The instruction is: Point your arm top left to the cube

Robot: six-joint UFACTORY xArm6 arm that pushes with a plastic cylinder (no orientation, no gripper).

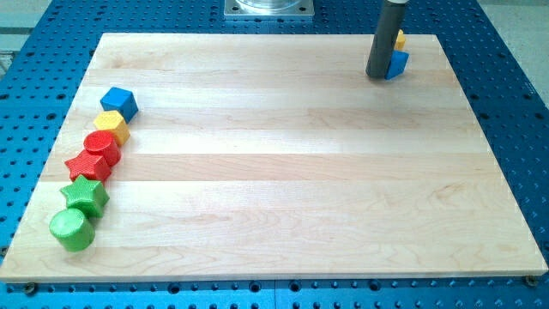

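Note:
A blue cube [119,102] sits near the view's left edge of the wooden board, at the head of a curved line of blocks. Below it follow a yellow hexagonal block [111,126], a red round block [103,146], a red star [88,164], a green star [85,196] and a green cylinder [70,229]. My tip [378,75] is at the view's top right, far from the cube. It stands just left of a small blue block [397,64] and a yellow block [400,39], both partly hidden behind the rod.
The wooden board [283,172] lies on a blue perforated table [515,103]. A metal mount [268,8] sits beyond the board's top edge.

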